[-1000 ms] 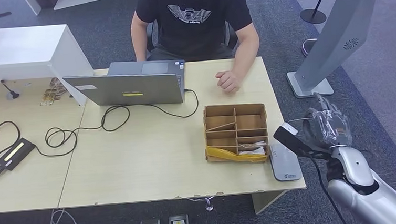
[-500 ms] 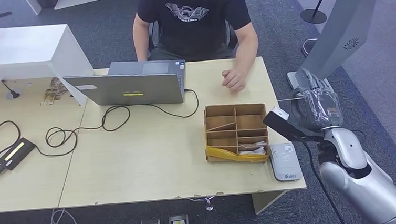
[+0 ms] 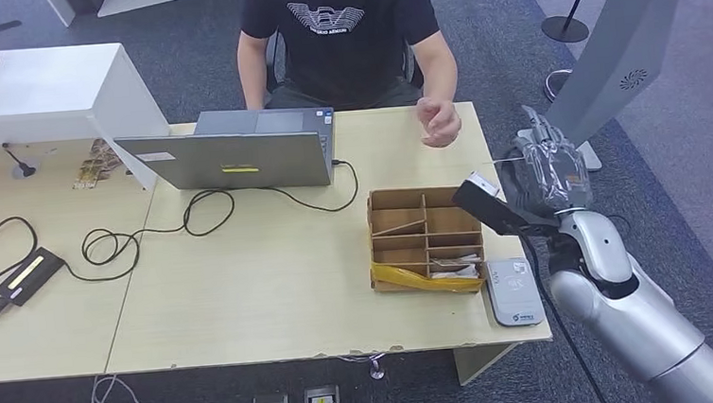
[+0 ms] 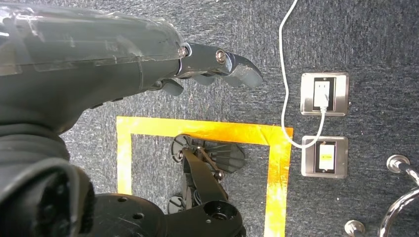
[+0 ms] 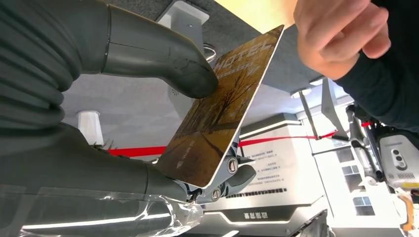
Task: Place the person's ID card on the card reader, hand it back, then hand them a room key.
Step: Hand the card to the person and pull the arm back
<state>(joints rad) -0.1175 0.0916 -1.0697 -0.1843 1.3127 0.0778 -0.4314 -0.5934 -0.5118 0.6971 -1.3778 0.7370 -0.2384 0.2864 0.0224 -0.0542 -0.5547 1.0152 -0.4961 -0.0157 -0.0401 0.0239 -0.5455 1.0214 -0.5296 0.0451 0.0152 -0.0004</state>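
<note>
My right hand (image 3: pixel 548 171) is raised beside the table's right edge, past the cardboard organizer (image 3: pixel 425 238). It pinches a brown room key card marked HOTEL (image 5: pixel 222 106) between thumb (image 5: pixel 163 52) and fingers. The person's hand (image 3: pixel 439 123) hovers above the table's far right corner, close to the card's far edge (image 5: pixel 341 37), apart from it. The grey card reader (image 3: pixel 514 290) lies on the table near the front right corner. My left hand (image 4: pixel 99 54) hangs over the floor, fingers loosely curled, holding nothing.
A laptop (image 3: pixel 236 156) with a cable stands at the table's back. A black device (image 3: pixel 26 274) lies at the left. The organizer holds several cards (image 3: pixel 457 266). A grey kiosk stand (image 3: pixel 608 61) rises to the right of the table.
My right hand has risen and moved toward the far side with the key card. The person's hand lifted off the table and shifted toward my hand.
</note>
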